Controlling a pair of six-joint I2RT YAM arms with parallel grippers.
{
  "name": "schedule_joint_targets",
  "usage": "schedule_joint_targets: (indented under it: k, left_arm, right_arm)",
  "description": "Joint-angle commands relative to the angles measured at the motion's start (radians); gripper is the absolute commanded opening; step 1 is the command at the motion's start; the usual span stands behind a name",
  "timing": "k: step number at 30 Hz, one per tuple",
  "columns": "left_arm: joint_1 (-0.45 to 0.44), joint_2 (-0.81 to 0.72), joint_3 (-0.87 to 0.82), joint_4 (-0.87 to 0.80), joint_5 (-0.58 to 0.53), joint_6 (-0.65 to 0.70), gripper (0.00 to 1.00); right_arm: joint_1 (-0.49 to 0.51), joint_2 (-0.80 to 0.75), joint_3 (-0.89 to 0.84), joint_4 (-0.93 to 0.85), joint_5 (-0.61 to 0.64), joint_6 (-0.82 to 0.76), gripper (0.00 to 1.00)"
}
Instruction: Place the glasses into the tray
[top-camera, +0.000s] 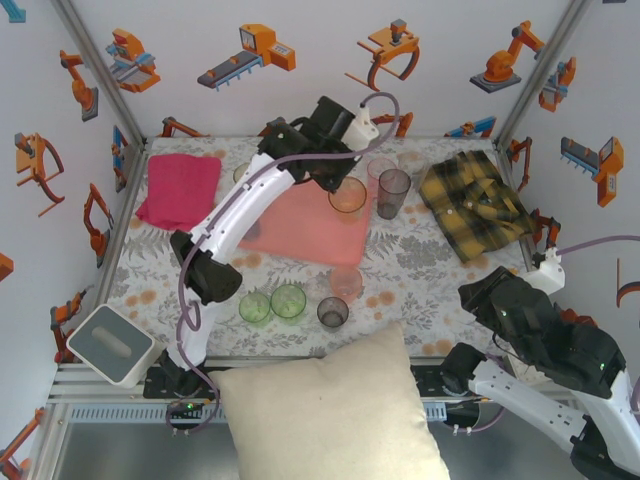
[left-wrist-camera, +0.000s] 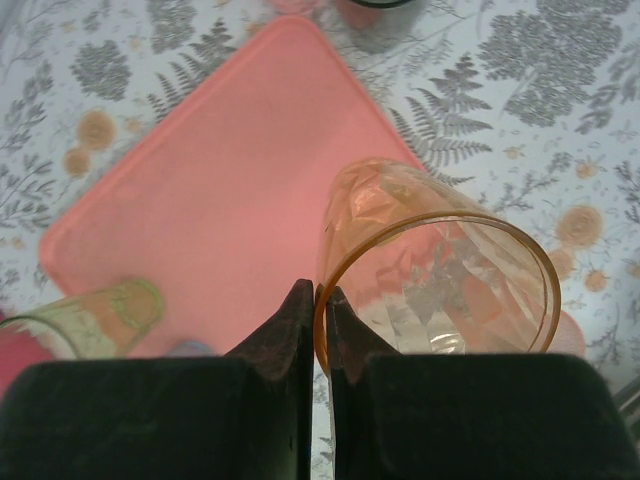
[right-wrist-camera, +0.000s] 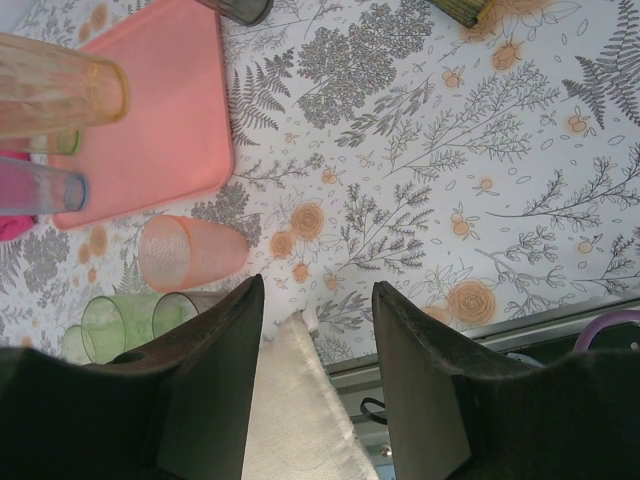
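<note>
Left gripper pinched the orange glass by its rim over the tray edge; the glass looked light, thin and slippery. Right gripper stood apart.

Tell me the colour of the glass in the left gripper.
Orange glass, clearest in the left wrist view.

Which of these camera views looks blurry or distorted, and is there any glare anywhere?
Top external: evenly lit and sharp, with only soft shadows and no strong glare. Left wrist: the left tool is a dark, out-of-focus mass up close, and the tablecloth pattern looks warped through the orange glass it pinches. Right wrist: the right tool is soft-edged, while the tablecloth beyond it is crisp.
</note>
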Motion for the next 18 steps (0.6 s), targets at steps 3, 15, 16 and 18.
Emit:
schedule_joint_targets:
  k: [3, 15, 16, 18]
  left_arm:
    - [0.124, -0.07, 0.022, 0.065, -0.018, 0.01, 0.09]
    - [0.379, 0.003, 0.024, 0.216, -0.035, -0.04, 0.09]
    - [0.394, 0.014, 0.028, 0.222, -0.04, -0.04, 0.09]
    - [0.418, 0.031, 0.028, 0.233, -0.041, -0.046, 0.09]
  right_arm:
    - [-0.003, 0.016, -0.019, 0.005, 0.021, 0.015, 0.46]
    - [-0.003, 0.055, -0.03, 0.022, 0.024, 0.015, 0.47]
    - [-0.003, 0.06, -0.031, 0.024, 0.024, 0.015, 0.47]
    - [-0.003, 0.067, -0.035, 0.028, 0.022, 0.015, 0.47]
